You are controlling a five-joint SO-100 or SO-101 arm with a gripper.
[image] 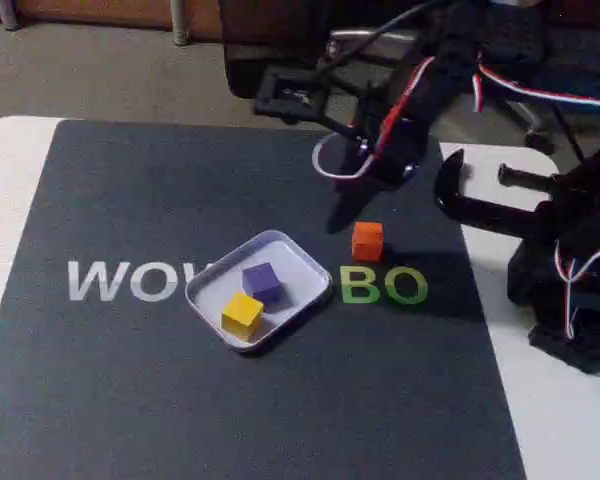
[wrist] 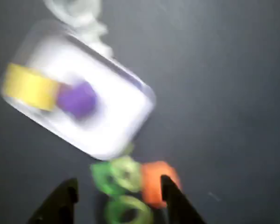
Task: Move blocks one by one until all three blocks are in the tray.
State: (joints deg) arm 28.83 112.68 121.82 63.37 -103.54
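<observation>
While yellow point(image: 242, 312) and purple point(image: 262, 281) sit in the tray point(image: 305, 262), I see the orange block point(image: 367, 241) on the mat just right of it; my gripper point(wrist: 119, 186) gapes empty above. It looks light, rigid, matte; I'd pinch opposite flat faces.

Blurred wrist view: yellow block point(wrist: 29, 87) touching purple block point(wrist: 77, 99) in tray point(wrist: 123, 119); orange block point(wrist: 154, 181) outside, by gripper point(wrist: 119, 189) fingertip

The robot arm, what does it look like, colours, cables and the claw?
In the fixed view the arm is built of black parts, with red, white and blue wires running along it and a pale cable loop hanging near its lower end. In the wrist view the claw shows as two dark, pointed fingers rising from the bottom edge; the picture is blurred, so no markings can be read.
</observation>
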